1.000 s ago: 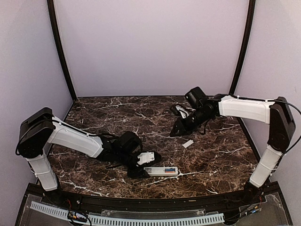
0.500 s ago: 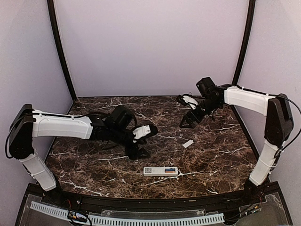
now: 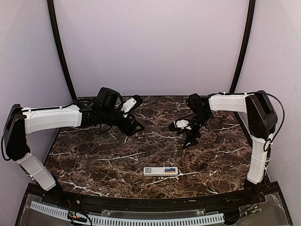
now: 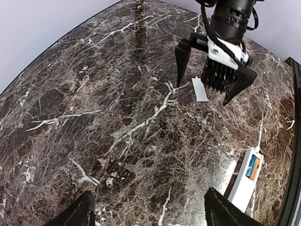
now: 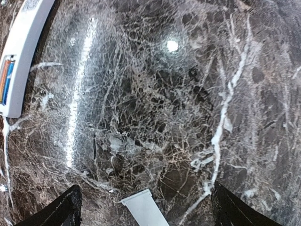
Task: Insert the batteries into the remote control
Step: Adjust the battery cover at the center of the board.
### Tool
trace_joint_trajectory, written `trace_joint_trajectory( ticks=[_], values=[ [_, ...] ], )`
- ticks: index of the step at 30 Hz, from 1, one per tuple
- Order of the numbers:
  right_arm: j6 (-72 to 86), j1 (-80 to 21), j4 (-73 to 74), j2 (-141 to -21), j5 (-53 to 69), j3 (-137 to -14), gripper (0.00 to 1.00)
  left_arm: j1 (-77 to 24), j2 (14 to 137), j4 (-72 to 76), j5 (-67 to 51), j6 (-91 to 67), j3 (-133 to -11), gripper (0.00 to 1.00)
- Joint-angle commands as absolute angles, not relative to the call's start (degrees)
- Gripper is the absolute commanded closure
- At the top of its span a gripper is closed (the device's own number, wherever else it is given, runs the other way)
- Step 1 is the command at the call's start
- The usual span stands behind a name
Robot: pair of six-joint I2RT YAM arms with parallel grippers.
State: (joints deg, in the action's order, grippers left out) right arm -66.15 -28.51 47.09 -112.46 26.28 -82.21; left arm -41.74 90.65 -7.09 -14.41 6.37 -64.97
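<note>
- Lying nearside of the left gripper (image 4: 150,213), jaws apart: one remote control (image 3: 161,171), two batteries (image 4: 253,168) inside.
- One pale cover (image 5: 143,210) under the right gripper (image 3: 180,135), jaws also apart.
- Dark marble table (image 3: 94,160), lilac walls (image 3: 150,47).

2 white arms (image 3: 49,118), black joints (image 3: 14,134)

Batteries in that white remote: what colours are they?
The batteries are blue and orange, clearest in the left wrist view.

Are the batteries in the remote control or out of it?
In. The blue and orange batteries sit side by side in the open compartment of the remote control; the cover lies apart on the table.
</note>
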Motion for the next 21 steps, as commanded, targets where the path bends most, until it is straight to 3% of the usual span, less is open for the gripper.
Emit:
trace_joint_trajectory(
  ticks=[1,12,18,21],
  values=[
    [-71.32,-29.17,47.81,-114.98,25.11,-82.33,0.08,-41.0,89.33,-6.63,-13.79,5.65,-64.03,0.21],
    [-74.2,-27.34,48.62,-116.77,19.91,-79.62,0.13,-40.76,88.37,-7.74,-12.79,7.41,-62.31,0.21],
    [-73.54,-28.05,46.15,-117.47,17.07,-78.58,0.25,-40.62,87.98,-8.52,-11.88,8.42,-61.75,0.21],
    [-73.52,-28.53,45.21,-117.23,16.21,-77.08,0.37,-40.61,88.12,-8.35,-11.72,8.55,-61.63,0.21]
  ],
)
